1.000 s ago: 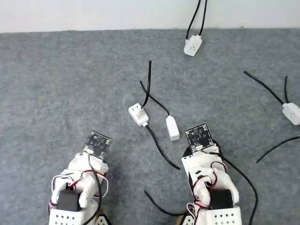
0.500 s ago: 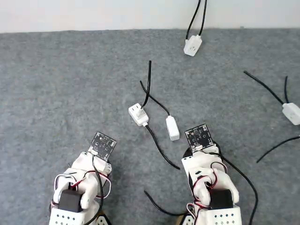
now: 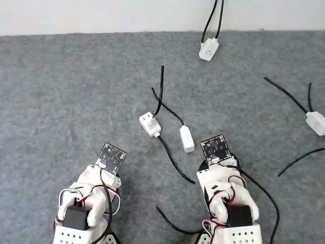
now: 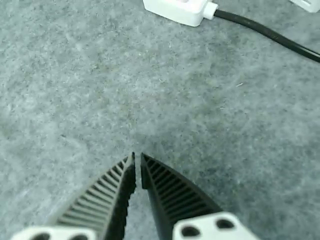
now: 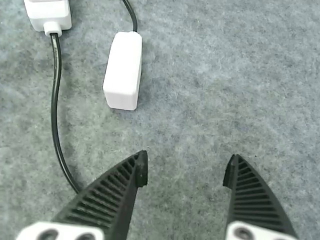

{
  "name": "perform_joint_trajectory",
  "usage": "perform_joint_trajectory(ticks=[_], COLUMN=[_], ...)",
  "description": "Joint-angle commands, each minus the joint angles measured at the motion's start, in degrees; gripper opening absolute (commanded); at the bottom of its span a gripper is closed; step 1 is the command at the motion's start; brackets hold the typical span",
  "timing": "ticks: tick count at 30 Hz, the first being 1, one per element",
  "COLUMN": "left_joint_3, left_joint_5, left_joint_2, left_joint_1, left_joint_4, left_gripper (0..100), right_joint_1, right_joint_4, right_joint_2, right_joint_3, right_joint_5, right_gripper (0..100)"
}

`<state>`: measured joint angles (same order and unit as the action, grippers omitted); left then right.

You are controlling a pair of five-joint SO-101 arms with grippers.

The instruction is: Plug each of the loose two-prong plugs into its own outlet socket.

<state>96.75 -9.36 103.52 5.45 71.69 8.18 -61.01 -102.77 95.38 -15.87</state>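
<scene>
Two robot arms are waiting side by side at the near edge of a grey mat [image 3: 61, 91], with the plugging job not yet done. The left gripper [image 4: 137, 162] is hovering low over bare mat with its two ribbed fingers drawn together, only a sliver of a gap between the tips and nothing held. The right gripper [image 5: 187, 170] is hanging with its fingers spread wide apart, also holding nothing.

A white outlet socket with a plug [image 3: 150, 124] already in it is lying in the middle of the mat, between the two arms and farther out than both. A black cable [image 3: 172, 160] is trailing from its near end back toward the right arm [image 3: 228, 198]. Just beside the socket, apart from it, a white block [image 3: 187, 138] is lying flat. From the right wrist it is sitting just ahead of the open fingers, nearer the finger on the socket's side.

From the left wrist, the socket is showing ahead of the closed fingertips, well apart from them.

Two more white connectors are lying on the mat on black leads, one at the far edge [image 3: 208, 50] and one at the right edge [image 3: 316, 122]. I cannot tell whether those are plugs or sockets.
</scene>
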Motion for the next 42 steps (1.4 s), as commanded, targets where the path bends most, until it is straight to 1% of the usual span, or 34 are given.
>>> perform_joint_trajectory(ticks=[1,4,6,7,9,12,14,16,18,21,25,28,31,33,35,38,39,42], left_joint_3=[-0.3,-0.3,-0.3,-0.3,-0.6,-4.7,-7.8,-11.5,-16.3,-25.3,-38.2,-45.4,-49.5,-51.1,-52.8,-55.0,-55.4,-57.1], left_joint_5=[-0.5,-0.5,-0.5,-0.5,-0.6,-0.3,-0.1,-0.1,0.9,6.9,12.0,12.8,12.0,6.6,0.6,-4.0,-4.9,-8.8], left_joint_2=[0.7,0.7,0.7,0.7,0.7,0.8,0.8,0.8,0.8,0.8,0.8,0.8,0.6,0.2,-2.2,-11.3,-15.8,-32.0], left_joint_1=[-0.2,-0.4,-3.0,-5.5,-14.1,-27.7,-33.7,-35.3,-35.9,-36.7,-41.1,-40.6,-36.8,-33.3,-29.0,-25.1,-24.3,-22.3], left_joint_4=[-1.0,0.2,-0.5,-1.5,-5.1,-15.4,-19.5,-19.9,-17.4,-13.9,-11.5,-10.5,-10.2,-10.2,-9.5,-6.6,-5.8,-3.4], left_gripper=[2,2,2,2,2,2,2,2,2,2,2,2,2,4,11,24,26,27], right_joint_1=[-0.5,-0.2,-0.4,-0.7,-1.4,-4.0,-6.0,-7.3,-7.4,-7.3,-7.3,-7.6,-7.7,-7.7,-7.7,-7.7,-7.7,-7.7], right_joint_4=[-0.3,-0.3,-0.3,-0.3,-0.2,-1.7,-3.7,-6.1,-8.7,-11.5,-13.7,-15.5,-16.8,-18.8,-21.5,-25.9,-27.2,-30.7], right_joint_2=[0.5,0.4,0.2,0.0,0.0,0.0,0.4,0.6,0.6,0.7,5.6,15.7,26.3,32.5,37.6,43.6,45.5,50.2], right_joint_3=[1.1,1.1,1.1,1.1,0.4,-5.6,-12.1,-19.5,-26.5,-35.4,-44.2,-50.8,-59.0,-65.1,-71.1,-78.4,-80.3,-84.2], right_joint_5=[-0.6,-0.4,-0.5,-0.7,-0.7,-0.7,-0.7,-0.4,-0.4,-0.4,-0.4,-0.4,-0.4,-0.3,-0.2,0.7,1.1,1.8], right_gripper=[25.2,25.2,25.3,25.5,25.5,25.5,25.5,25.5,25.5,25.5,25.5,25.5,25.5,25.5,25.5,25.5,25.5,25.5])
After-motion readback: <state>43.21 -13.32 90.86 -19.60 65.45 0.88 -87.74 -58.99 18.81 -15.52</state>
